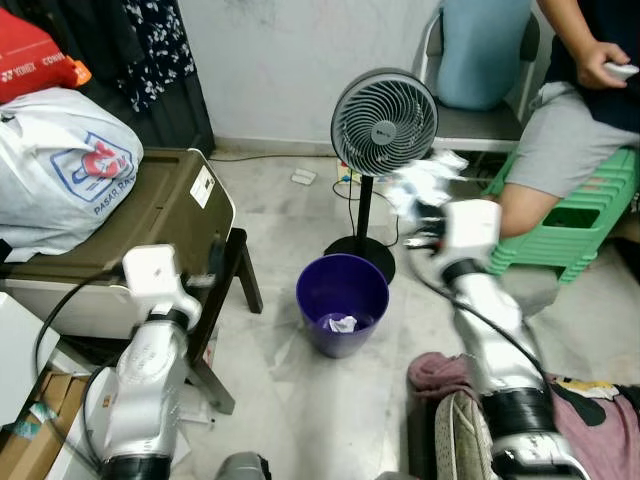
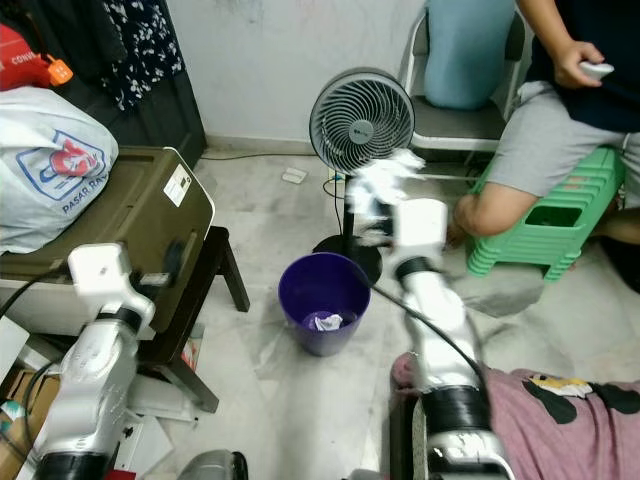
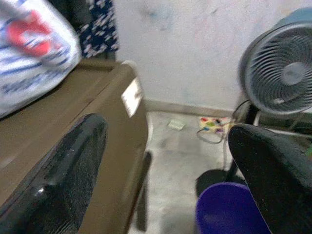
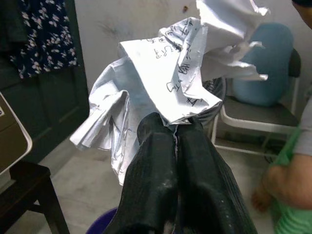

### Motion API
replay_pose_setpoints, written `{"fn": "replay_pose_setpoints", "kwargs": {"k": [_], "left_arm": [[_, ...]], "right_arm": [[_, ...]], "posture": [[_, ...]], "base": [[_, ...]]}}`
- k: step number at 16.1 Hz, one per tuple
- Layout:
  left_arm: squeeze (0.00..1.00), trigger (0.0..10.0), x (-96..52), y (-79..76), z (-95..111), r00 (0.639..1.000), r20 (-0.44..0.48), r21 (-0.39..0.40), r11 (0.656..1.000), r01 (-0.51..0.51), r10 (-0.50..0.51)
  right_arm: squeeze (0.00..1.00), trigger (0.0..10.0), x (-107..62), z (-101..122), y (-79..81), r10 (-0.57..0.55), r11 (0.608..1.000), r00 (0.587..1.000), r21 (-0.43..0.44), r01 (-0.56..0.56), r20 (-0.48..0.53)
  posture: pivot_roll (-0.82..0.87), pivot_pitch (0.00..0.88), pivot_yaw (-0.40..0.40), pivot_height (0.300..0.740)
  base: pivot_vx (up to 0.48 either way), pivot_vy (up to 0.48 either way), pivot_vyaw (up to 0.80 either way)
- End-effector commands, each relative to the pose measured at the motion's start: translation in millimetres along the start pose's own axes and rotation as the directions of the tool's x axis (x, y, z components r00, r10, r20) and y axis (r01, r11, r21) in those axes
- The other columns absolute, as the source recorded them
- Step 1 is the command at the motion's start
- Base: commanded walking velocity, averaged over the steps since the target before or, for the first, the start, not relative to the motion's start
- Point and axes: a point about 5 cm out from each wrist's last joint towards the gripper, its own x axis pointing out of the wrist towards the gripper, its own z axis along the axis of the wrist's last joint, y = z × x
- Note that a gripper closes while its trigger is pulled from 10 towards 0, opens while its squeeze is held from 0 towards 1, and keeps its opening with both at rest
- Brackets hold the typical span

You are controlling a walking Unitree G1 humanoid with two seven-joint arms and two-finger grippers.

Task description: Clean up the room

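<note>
A: Right gripper point(image 4: 174, 134): fingers pressed together, pinching a crumpled paper point(image 4: 161, 83) with handwriting on it. The sheet fans out up and beyond the fingertips; only its lower fold sits in the pinch.

B: Position, from the head views?

A: Right arm raised and extended forward. The paper point(image 1: 425, 182) shows white and blurred just ahead of the wrist, in front of the standing fan point(image 1: 384, 122), at about the height of the fan's head. Purple bin point(image 1: 342, 303) stands on the floor beside the fan's base, lower than the gripper and toward the robot's left of it. Paper and bin are well apart. One small white wad point(image 1: 342, 323) already lies in the bin.

B: Left side?

A: Left gripper point(image 3: 165, 165): fingers spread wide, nothing between them, held near the corner of the brown case point(image 1: 150, 215) that rests on a dark stool point(image 1: 238, 275). A white plastic bag point(image 1: 60, 165) sits on the case.

B: Anyone about?

A: A person sits on a green stool point(image 1: 590, 205) at the right, hand point(image 1: 600, 65) holding a small pale object, possibly a remote; too small to say.
</note>
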Motion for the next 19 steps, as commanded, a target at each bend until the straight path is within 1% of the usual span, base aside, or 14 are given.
{"fn": "replay_pose_setpoints", "kwargs": {"k": [1, 2, 3, 4, 6, 7, 10, 12, 13, 14, 15, 16, 17, 19], "left_arm": [[0.0, 10.0, -0.2, -0.8, 9, 0.999, 0.045, 0.009, 1.0, 0.016, -0.016], [0.0, 10.0, -2.7, -1.2, 9, 0.999, 0.05, 0.029, 0.999, 0.017, -0.018], [0.0, 10.0, -3.7, -2.2, 10, 0.999, 0.052, 0.027, 0.999, 0.016, -0.018], [0.0, 10.0, -4.7, -2.9, 10, 0.998, 0.051, 0.021, 1.0, 0.022, -0.023], [0.0, 10.0, -5.0, -11.6, 13, 0.994, 0.06, 0.012, 0.996, 0.089, -0.09], [0.0, 10.0, -5.4, -13.6, 17, 0.992, 0.077, 0.028, 0.995, 0.1, -0.102], [0.0, 10.0, -6.3, -19.6, 18, 0.982, 0.098, 0.028, 0.987, 0.161, -0.163], [0.0, 10.0, -2.6, -28.1, 19, 0.976, 0.099, 0.037, 0.981, 0.189, -0.192], [0.0, 10.0, -1.2, -32.3, 20, 0.974, 0.1, 0.028, 0.979, 0.203, -0.205], [0.0, 10.0, -2.0, -36.3, 18, 0.973, 0.082, 0.006, 0.976, 0.217, -0.216], [0.0, 10.0, -2.9, -38.3, 17, 0.972, 0.071, -0.002, 0.975, 0.224, -0.223], [0.0, 10.0, -4.5, -39.9, 16, 0.969, 0.064, -0.005, 0.971, 0.24, -0.239], [0.0, 10.0, -6.4, -40.5, 14, 0.968, 0.057, -0.006, 0.969, 0.245, -0.245], [0.0, 10.0, -9.2, -40.6, 13, 0.97, 0.053, -0.018, 0.971, 0.24, -0.239]], "right_arm": [[0.0, 10.0, -2.6, 4, 1.2, -0.004, 1.0, 1.0, 0.005, 0.004, 0.003], [0.0, 10.0, -17.8, -1, -8.6, -0.045, 0.999, 0.999, 0.008, 0.045, -0.026], [0.0, 10.0, -34.7, -8, -14.4, -0.068, 0.997, 0.995, 0.015, 0.07, -0.07], [0.0, 10.0, -39.5, -10, -14.7, -0.076, 0.997, 0.994, 0.018, 0.077, -0.083], [0.0, 10.0, -41.2, -7, -18.0, -0.12, 0.992, 0.989, 0.031, 0.123, -0.083], [0.0, 10.0, -45.5, -7, -17.2, -0.134, 0.99, 0.987, 0.018, 0.136, -0.084], [0.0, 10.0, -66.5, -2, -17.9, -0.169, 0.986, 0.981, -0.006, 0.169, -0.095], [0.0, 10.0, -71.6, 1, -17.6, -0.182, 0.983, 0.978, -0.017, 0.181, -0.101], [0.0, 10.0, -68.6, 3, -13.7, -0.18, 0.984, 0.979, -0.013, 0.18, -0.093], [0.0, 10.0, -59.8, 8, -7.8, -0.168, 0.986, 0.983, -0.018, 0.167, -0.068], [0.0, 10.0, -56.3, 10, -6.0, -0.162, 0.987, 0.985, -0.02, 0.161, -0.056], [0.0, 10.0, -50.9, 10, -3.7, -0.165, 0.986, 0.985, 0.002, 0.166, -0.056], [0.0, 10.0, -50.5, 8, -2.3, -0.166, 0.986, 0.984, 0.002, 0.167, -0.061], [0.0, 10.0, -64.3, -1, -0.1, -0.139, 0.99, 0.985, 0.003, 0.14, -0.105]], "posture": [[-0.11, 0.0, -0.01, 0.74], [-0.12, 0.0, -0.014, 0.74], [-0.12, 0.0, -0.016, 0.74], [-0.13, 0.0, -0.016, 0.74], [-0.13, 0.0, -0.015, 0.74], [-0.13, 0.0, -0.01, 0.74], [-0.19, 0.0, 0.017, 0.74], [-0.21, 0.0, 0.033, 0.74], [-0.22, 0.0, 0.047, 0.74], [-0.22, 0.0, 0.059, 0.74], [-0.22, 0.0, 0.06, 0.74], [-0.22, 0.0, 0.062, 0.74], [-0.21, 0.0, 0.059, 0.74], [-0.2, 0.0, 0.041, 0.74]], "base": [[0.0, 0.0, 0.0], [0.0, 0.0, 0.0], [0.0, 0.0, 0.0], [0.0, 0.0, 0.0], [0.0, 0.0, 0.0], [0.0, 0.0, 0.0], [0.0, 0.0, 0.0], [0.0, 0.0, 0.0], [0.0, 0.0, 0.0], [0.0, 0.0, 0.0], [0.0, 0.0, 0.0], [0.0, 0.0, 0.0], [0.0, 0.0, 0.0], [0.0, 0.0, 0.0]]}}
